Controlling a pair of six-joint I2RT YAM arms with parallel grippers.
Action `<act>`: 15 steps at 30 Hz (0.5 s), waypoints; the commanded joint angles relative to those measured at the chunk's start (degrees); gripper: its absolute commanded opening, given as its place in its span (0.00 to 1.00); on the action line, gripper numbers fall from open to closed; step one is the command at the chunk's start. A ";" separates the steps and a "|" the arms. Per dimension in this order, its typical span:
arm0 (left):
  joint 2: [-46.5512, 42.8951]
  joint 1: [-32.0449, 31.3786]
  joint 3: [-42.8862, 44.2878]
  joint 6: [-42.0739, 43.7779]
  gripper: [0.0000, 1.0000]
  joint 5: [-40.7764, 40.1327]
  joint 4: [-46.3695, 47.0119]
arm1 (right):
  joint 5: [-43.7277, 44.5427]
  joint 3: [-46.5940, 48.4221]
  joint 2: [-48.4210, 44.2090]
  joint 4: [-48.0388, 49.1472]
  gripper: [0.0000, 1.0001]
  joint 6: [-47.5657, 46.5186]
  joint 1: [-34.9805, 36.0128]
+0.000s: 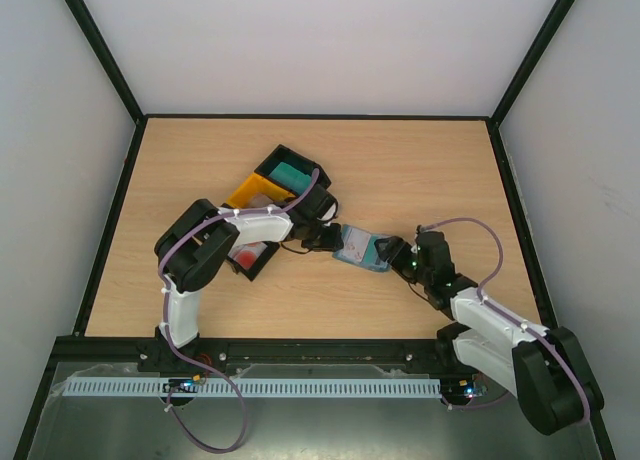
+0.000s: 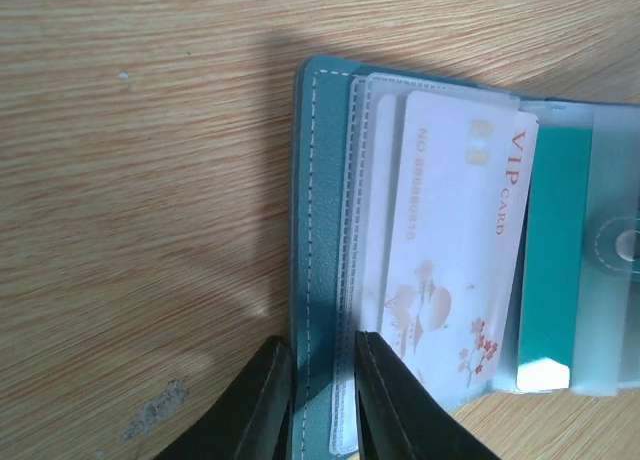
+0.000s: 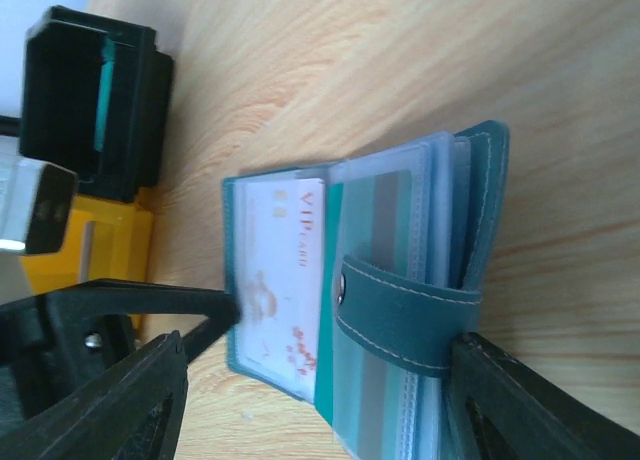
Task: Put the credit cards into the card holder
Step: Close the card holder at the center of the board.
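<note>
The wooden table stands between plain white walls. At the left, the black and yellow trays are partly covered by the left arm, and what they contain is hard to make out. In the middle lies the card holder, opened, with one credit card in a clear sleeve. The left gripper reaches in low and pinches the cover edge. The right gripper holds its fingers wide apart on both sides of the holder.

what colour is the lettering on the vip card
Red-orange lettering on a white card, clearest in the left wrist view.
</note>
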 commanded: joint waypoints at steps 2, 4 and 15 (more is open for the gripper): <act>2.50 -1.03 -1.74 0.25 0.20 1.43 -1.08 | -9.41 3.65 2.84 5.25 0.69 -1.11 0.94; 2.39 -1.06 -1.85 0.36 0.20 1.43 -1.09 | -9.46 3.98 2.76 5.66 0.68 -1.01 0.94; 1.86 -1.06 -2.52 0.53 0.20 2.02 -0.40 | -11.83 5.60 10.08 11.29 0.68 -2.08 0.94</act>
